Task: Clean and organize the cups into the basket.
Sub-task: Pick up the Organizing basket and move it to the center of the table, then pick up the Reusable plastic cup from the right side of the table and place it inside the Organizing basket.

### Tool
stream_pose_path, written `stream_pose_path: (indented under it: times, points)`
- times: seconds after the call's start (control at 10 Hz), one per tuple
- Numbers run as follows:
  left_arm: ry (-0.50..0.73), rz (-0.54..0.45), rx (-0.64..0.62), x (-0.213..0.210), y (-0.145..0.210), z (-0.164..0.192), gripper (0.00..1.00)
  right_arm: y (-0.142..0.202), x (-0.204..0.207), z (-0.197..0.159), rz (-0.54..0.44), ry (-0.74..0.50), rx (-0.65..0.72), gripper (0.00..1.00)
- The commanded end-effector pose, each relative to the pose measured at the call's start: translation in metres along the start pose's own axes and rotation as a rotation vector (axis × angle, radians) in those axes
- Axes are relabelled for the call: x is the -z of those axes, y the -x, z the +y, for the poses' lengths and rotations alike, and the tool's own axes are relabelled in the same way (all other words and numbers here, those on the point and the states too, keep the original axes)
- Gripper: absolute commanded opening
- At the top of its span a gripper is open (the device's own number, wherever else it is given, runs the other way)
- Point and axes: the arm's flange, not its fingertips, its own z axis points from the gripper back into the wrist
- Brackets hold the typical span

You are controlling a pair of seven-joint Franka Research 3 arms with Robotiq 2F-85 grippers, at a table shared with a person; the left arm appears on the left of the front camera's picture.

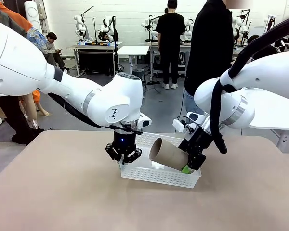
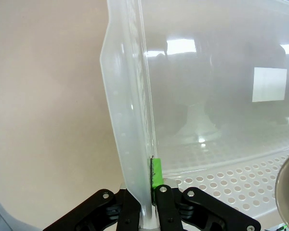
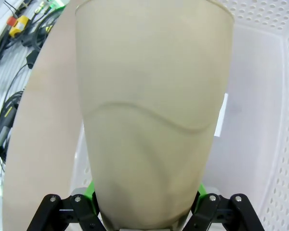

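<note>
Your left hand pinched the white lattice plastic basket by its rim; your right hand clasped a taupe matte tumbler over it, unplaced.

Pair of white robot arms with black grippers
left arm: glossy rounded shells, silver joint ring, black logo; right arm: thick black cable; left gripper, right gripper: black linkages, silver screws, green pads

A: How is the light?
B: Bright, even, from overhead; white glare patches on the glossy basket.
A: Sharpness?
B: Front view crisp; close up, the cup looks soft, edges bowed.
</note>
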Motion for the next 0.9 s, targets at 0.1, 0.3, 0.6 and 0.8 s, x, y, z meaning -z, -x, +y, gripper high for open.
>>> stream_pose_path:
  times: [0.1,0.3,0.6,0.8]
  points:
    - [-0.013,0.003,0.015,0.0043,0.0019,-0.0025,0.0,-0.0004,0.0015,-0.0113,-0.005,0.037,-0.044,0.77]
    - [-0.013,0.003,0.015,0.0043,0.0019,-0.0025,0.0,-0.0004,0.0018,-0.0122,-0.021,0.045,-0.039,0.97]
    - [-0.013,0.003,0.015,0.0043,0.0019,-0.0025,0.0,0.0011,0.0016,-0.0131,-0.038,0.038,-0.032,1.0]
    - [-0.013,0.003,0.015,0.0043,0.0019,-0.0025,0.0,0.0009,0.0008,-0.0123,-0.05,0.039,-0.037,1.0]
